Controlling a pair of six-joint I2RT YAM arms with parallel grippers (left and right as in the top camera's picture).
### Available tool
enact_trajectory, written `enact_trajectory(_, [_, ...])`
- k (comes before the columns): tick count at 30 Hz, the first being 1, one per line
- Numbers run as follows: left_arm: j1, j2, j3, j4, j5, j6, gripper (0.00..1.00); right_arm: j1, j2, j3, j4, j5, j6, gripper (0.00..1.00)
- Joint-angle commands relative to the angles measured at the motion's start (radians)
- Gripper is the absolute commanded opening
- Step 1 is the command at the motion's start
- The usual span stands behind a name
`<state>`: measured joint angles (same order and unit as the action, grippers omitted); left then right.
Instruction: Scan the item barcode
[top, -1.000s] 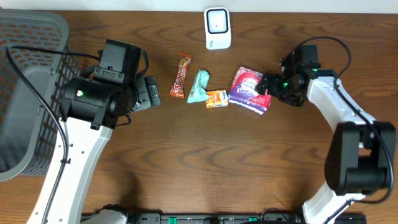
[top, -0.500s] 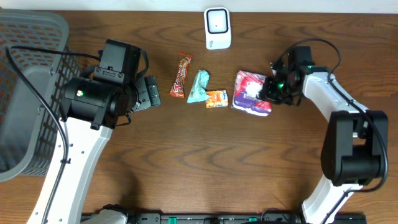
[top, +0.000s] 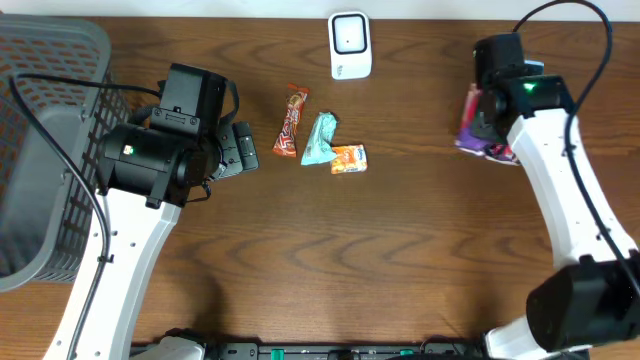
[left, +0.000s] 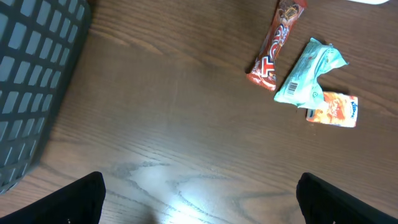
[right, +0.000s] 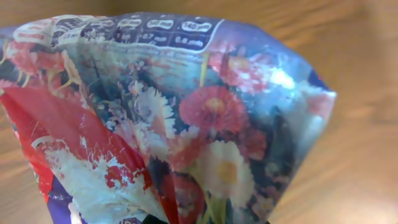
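Off to the left of our right gripper (top: 487, 118), which is clamped on the pack (top: 470, 130), sits the scanner (top: 350, 45), so we'd swing that way, while our left gripper (left: 200, 199) hangs open, empty.

Dark wood-grain table (top: 360, 260) with soft light glare.

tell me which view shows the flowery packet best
The right wrist view: the flowery packet fills the frame, with its printed flowers and top seam close up. Overhead shows only a purple sliver of it, the rest covered. The left wrist view misses it entirely.
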<state>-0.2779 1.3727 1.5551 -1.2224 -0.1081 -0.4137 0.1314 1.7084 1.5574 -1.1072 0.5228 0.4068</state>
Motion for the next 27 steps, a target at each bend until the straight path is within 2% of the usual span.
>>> enact_trajectory(1, [0.0,0.0,-0.002,0.0,-0.013,0.01,0.98,0.007,0.096,-0.051,-0.004,0.251,0.074,0.03])
enact_trajectory(7, [0.0,0.0,-0.002,0.0,-0.013,0.01,0.98,0.035,0.23,-0.052,0.005,0.257,0.057,0.07])
enact_trajectory(10, [0.0,0.0,-0.002,0.0,-0.013,0.01,0.98,0.07,0.281,-0.052,0.019,0.253,0.015,0.16])
enact_trajectory(13, [0.0,0.0,-0.002,0.0,-0.013,0.01,0.98,0.114,0.31,-0.052,0.032,0.213,0.002,0.29])
enact_trajectory(16, [0.0,0.0,-0.002,0.0,-0.013,0.01,0.98,0.165,0.32,-0.052,0.064,0.133,-0.034,0.31])
enact_trajectory(21, [0.0,0.0,-0.002,0.0,-0.013,0.01,0.98,0.26,0.32,-0.048,0.137,0.01,-0.039,0.66])
enact_trajectory(24, [0.0,0.0,-0.002,0.0,-0.013,0.01,0.98,0.291,0.32,-0.019,0.143,-0.046,-0.039,0.75])
enact_trajectory(27, [0.0,0.0,-0.002,0.0,-0.013,0.01,0.98,0.303,0.32,0.077,0.114,-0.151,-0.049,0.77])
